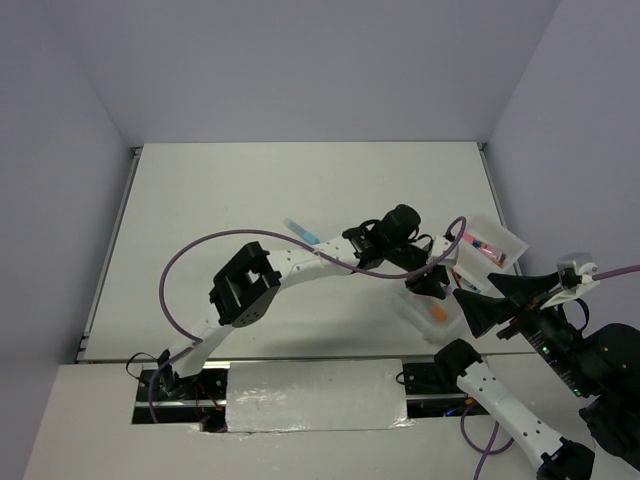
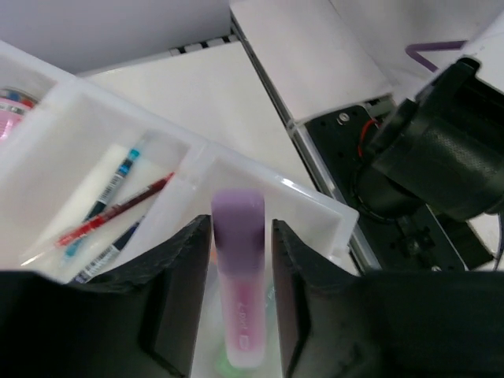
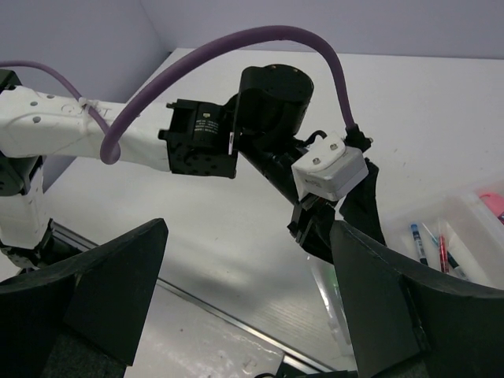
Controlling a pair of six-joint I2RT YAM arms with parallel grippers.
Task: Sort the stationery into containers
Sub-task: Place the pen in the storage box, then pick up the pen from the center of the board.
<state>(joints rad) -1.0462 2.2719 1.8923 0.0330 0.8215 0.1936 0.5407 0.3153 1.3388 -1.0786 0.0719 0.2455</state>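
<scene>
- Now the left jaws are opening with a purple highlighter (image 2: 238,268) lengthwise between them, its cap past their tips.
- Beyond those tips sits an end section of the tray (image 2: 315,201); pens (image 2: 110,211) lie in the next section.
- Right jaws are spread, holding nothing.
- Likely step: dropping it in, so just finish letting go.

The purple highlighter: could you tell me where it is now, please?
The purple highlighter sits, in the left wrist view, between the fingers of the left gripper, above the end compartment of the tray, beside the section holding red and blue pens.
</scene>
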